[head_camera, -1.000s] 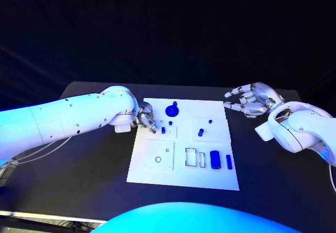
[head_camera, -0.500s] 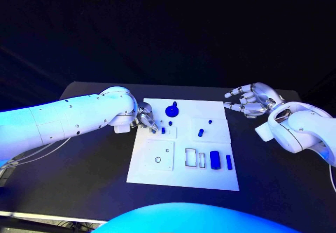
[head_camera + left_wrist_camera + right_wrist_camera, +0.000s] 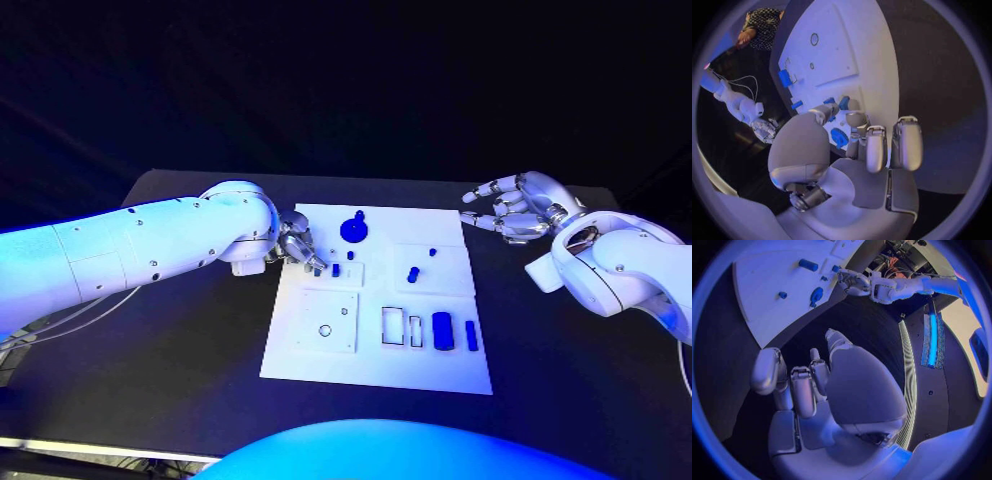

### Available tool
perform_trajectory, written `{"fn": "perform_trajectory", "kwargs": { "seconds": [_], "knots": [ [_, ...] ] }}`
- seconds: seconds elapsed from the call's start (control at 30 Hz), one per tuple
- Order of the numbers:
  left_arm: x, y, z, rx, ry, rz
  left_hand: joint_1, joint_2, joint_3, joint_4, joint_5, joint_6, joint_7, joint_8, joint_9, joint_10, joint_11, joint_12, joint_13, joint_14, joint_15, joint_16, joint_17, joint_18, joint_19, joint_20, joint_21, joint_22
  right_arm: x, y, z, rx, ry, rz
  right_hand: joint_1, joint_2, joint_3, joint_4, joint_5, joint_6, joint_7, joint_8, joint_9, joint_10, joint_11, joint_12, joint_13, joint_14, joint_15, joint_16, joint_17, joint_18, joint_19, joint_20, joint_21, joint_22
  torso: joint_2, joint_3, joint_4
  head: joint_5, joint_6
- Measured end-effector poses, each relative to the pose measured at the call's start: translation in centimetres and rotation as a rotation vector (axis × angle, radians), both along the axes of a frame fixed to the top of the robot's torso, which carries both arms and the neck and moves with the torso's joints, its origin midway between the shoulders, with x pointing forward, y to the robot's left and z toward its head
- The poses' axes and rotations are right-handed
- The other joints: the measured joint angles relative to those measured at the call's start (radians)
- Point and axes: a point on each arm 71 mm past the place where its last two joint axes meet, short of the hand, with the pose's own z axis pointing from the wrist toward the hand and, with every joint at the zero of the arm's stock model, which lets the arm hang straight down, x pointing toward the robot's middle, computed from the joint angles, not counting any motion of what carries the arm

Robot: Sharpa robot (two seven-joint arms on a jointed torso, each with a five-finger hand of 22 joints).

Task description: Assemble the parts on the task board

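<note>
Board: a flat white rectangular plate, the task board [image 3: 378,345], smooth and matte, lies in the middle of the black table [image 3: 173,350]; it carries shallow square panels and outlined slots.
Parts: small glossy blue pieces sit on the board. A round knob-shaped piece [image 3: 353,229] stands near the board's far edge; a short peg [image 3: 413,272] lies toward the right edge; a fat cylinder [image 3: 443,329] and a thin bar [image 3: 472,334] lie side by side near the right edge, closer to the near corner.
Small peg: a short blue peg [image 3: 336,269] stands at the left hand's fingertips, near the board's far left corner.
Left hand: the silver left hand [image 3: 302,247] reaches over the board's left edge, its fingers drawn narrow around that small peg; whether it actually grips it cannot be told.
Right hand: the right hand [image 3: 512,208] hangs over the table just off the board's far right corner, fingers loosely curled and apart, holding nothing.
Writing: no readable labels.
Change: both hands and the parts sit as they did a second ago.
</note>
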Motion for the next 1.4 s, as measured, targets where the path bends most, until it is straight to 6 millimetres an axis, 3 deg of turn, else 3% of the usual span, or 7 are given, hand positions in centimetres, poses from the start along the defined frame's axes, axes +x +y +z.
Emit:
{"fn": "perform_trajectory", "kwargs": {
  "seconds": [0.23, 0.33, 0.5, 0.7, 0.8, 1.0, 1.4],
  "knots": [
    [0.1, 0.0, 0.9, -0.021, -0.028, 0.012, 0.005, -0.005, -0.028, 0.028, -0.022, 0.0, 0.0, 0.0, 0.0, 0.0, 0.0, 0.0, 0.0, 0.0, 0.0, 0.0, 0.0, 0.0, 0.0, 0.0, -0.004, 0.0, 0.0, 0.0, -0.1, 0.0, 0.001, 0.0, 0.0, 0.0, 0.0, 0.0, 0.0, 0.0, 0.0, 0.0, 0.0, 0.0, 0.0, 0.0, 0.0, 0.0, 0.0, 0.0, 0.0, 0.0, 0.0, 0.0, 0.0, 0.0, 0.0, 0.0, -0.0007, -0.001, 0.0],
    [0.2, 0.1, 1.4, -0.047, -0.042, 0.025, 0.009, -0.001, -0.059, 0.04, -0.113, -0.004, 0.004, -0.001, -0.001, -0.015, 0.004, -0.01, -0.018, 0.0, 0.0, 0.0, 0.0, 0.0, 0.0, 0.0, -0.011, 0.001, 0.0, 0.0, -0.1, 0.0, 0.001, -0.001, 0.0, 0.0, 0.0, 0.0, 0.0, 0.0, 0.0, 0.0, 0.0, 0.0, 0.0, 0.0, 0.0, 0.0, 0.0, 0.0, 0.0, 0.0, 0.0, 0.0, 0.0, 0.0, -0.001, 0.0, -0.0007, -0.001, 0.002],
    [0.3, 0.2, 1.9, -0.132, -0.06, 0.058, 0.039, 0.028, -0.17, 0.043, -0.21, -0.092, 0.043, -0.033, -0.006, -0.151, 0.036, -0.133, -0.186, 0.005, 0.018, -0.059, 0.0, 0.017, -0.11, 0.017, -0.098, -0.124, 0.0, 0.0, -0.1, 0.0, 0.0, -0.002, 0.0, 0.0, 0.0, 0.0, 0.0, 0.0, 0.0, 0.0, 0.0, 0.0, 0.0, 0.0, 0.0, 0.0, 0.0, 0.0, 0.0, 0.0, 0.0, 0.0, 0.0, 0.0, -0.001, 0.0006, 0.0002, -0.005, 0.005],
    [0.5, -0.4, 2.8, -0.303, -0.144, 0.079, 0.158, 0.074, -0.277, 0.043, -0.21, -0.265, 0.128, -0.096, -0.063, -0.341, 0.115, -0.16, -0.238, -0.066, 0.093, -0.195, -0.06, 0.078, -0.329, 0.078, -0.294, -0.391, -0.1, -0.2, -0.1, 0.0, -0.001, -0.006, 0.0, 0.0, 0.0, 0.0, 0.0, -0.007, 0.0, 0.0, -0.001, -0.003, -0.003, 0.0, 0.0, 0.0, 0.0, 0.0, 0.0, 0.0, 0.0, 0.0, -0.004, -0.001, -0.001, 0.0012, 0.0006, -0.01, 0.011],
    [0.6, -0.9, 3.2, -0.368, -0.221, 0.051, 0.308, 0.07, -0.247, 0.041, -0.202, -0.312, 0.161, -0.118, -0.119, -0.464, 0.151, -0.213, -0.287, -0.261, 0.126, -0.346, -0.282, 0.11, -0.495, 0.112, -0.459, -0.572, -0.1, -0.3, -0.1, -0.001, -0.002, -0.009, 0.0, 0.0, 0.0, 0.0, 0.0, -0.007, 0.0, 0.0, -0.001, -0.003, -0.003, 0.0, 0.0, 0.0, 0.0, 0.0, 0.0, 0.0, 0.0, 0.0, -0.007, -0.003, -0.001, 0.0012, 0.0007, -0.012, 0.013],
    [0.3, -2.5, 3.0, -0.434, -0.377, -0.078, 0.495, 0.01, -0.121, 0.036, -0.202, -0.339, 0.171, -0.161, -0.24, -0.552, 0.17, -0.337, -0.414, -0.462, 0.147, -0.441, -0.487, 0.11, -0.547, 0.139, -0.538, -0.618, -0.1, -0.4, -0.1, 0.001, -0.006, -0.012, 0.0, 0.0, 0.007, 0.001, 0.0, -0.007, 0.0, 0.0, -0.002, -0.047, -0.004, -0.042, -0.045, 0.0, 0.0, -0.009, 0.0, 0.0, -0.002, -0.002, -0.025, -0.012, -0.001, 0.0007, 0.0009, -0.013, 0.018],
    [-0.1, -5.4, 1.5, -0.313, -0.516, -0.331, 0.511, -0.023, -0.073, 0.033, -0.202, -0.308, 0.159, -0.18, -0.327, -0.58, 0.18, -0.391, -0.488, -0.474, 0.152, -0.411, -0.541, 0.11, -0.547, 0.139, -0.538, -0.608, -0.1, -0.4, -0.2, 0.007, -0.015, -0.015, 0.0, 0.0, 0.021, -0.001, 0.0, -0.007, -0.001, 0.008, -0.004, -0.074, -0.002, -0.069, -0.081, 0.0, 0.0, -0.029, 0.0, 0.016, -0.024, -0.002, -0.074, -0.042, 0.0, -0.0001, -0.0002, -0.014, 0.02]
  ]
}}
